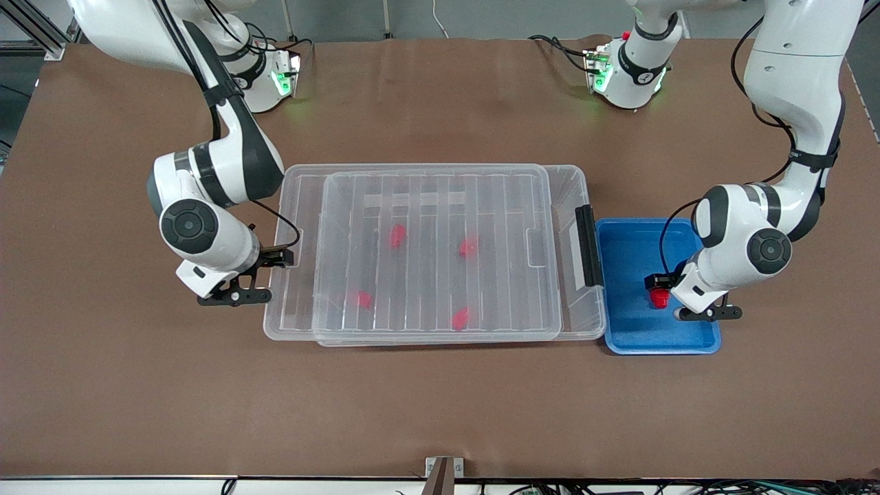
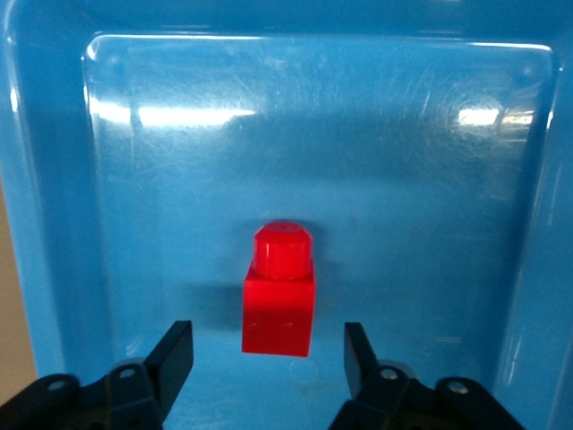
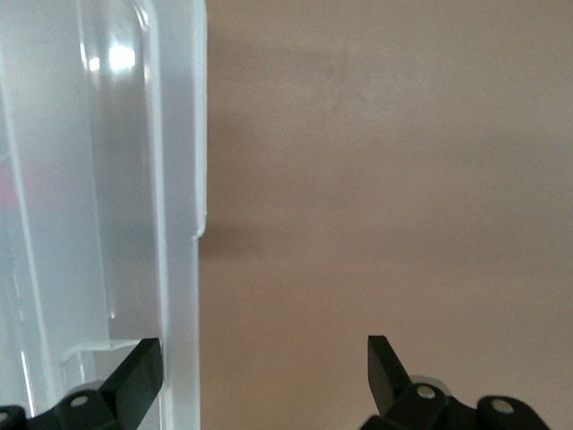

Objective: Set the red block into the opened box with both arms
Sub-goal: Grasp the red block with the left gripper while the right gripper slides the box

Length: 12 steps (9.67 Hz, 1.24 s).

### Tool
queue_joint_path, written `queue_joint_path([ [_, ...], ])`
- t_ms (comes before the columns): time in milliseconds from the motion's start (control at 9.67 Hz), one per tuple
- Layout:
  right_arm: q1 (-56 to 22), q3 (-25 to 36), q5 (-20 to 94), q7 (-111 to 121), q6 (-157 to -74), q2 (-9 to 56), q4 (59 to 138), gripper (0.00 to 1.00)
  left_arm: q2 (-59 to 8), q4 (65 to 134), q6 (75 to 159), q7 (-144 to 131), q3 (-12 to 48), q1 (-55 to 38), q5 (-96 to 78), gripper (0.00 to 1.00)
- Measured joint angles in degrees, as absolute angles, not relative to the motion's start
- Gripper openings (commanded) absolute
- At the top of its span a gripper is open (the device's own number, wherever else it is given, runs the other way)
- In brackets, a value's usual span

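Note:
A tiny red block point(image 1: 660, 297) point(image 2: 279, 296) stands on the floor of a blue tray point(image 1: 632, 337) point(image 2: 54, 179). My left gripper point(image 1: 658, 289) point(image 2: 269, 345) is down in the tray and open, one finger on each side of the block with a gap at both. The clear box point(image 1: 275, 302) point(image 3: 179, 179) lies mid-table, and its ribbed lid point(image 1: 440, 199) covers most of it. At the box's short end toward the right arm, my right gripper point(image 1: 278, 258) point(image 3: 264, 358) is open and straddles the rim.
Several other red blocks point(image 1: 397, 236) lie inside the box under the lid. A black latch point(image 1: 588, 244) sits on the box's end next to the blue tray. Brown table point(image 1: 440, 412) surrounds both containers.

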State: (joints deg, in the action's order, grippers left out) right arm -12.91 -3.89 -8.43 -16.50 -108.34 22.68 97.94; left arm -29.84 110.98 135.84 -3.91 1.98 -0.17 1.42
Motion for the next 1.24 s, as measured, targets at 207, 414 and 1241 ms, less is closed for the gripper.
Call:
queue_joint_path([
  [207,-12.0,-3.9,-9.3,-15.3,-107.3,22.6,97.9,1.00,-31.1,111.0,136.8,-3.9,2.0,-0.2,1.4,0.43],
  [414,-10.2,-3.8,-9.4,-12.4,-105.9,22.5,97.9,1.00,-31.8,110.9,137.1,-3.9,2.2,-0.2,1.4,0.21],
  [1241,-5.5,-3.7,-11.5,-2.8,-102.7,22.0,97.9,1.00,-24.3,107.3,131.3,-3.4,4.0,-0.4,1.4,0.00],
])
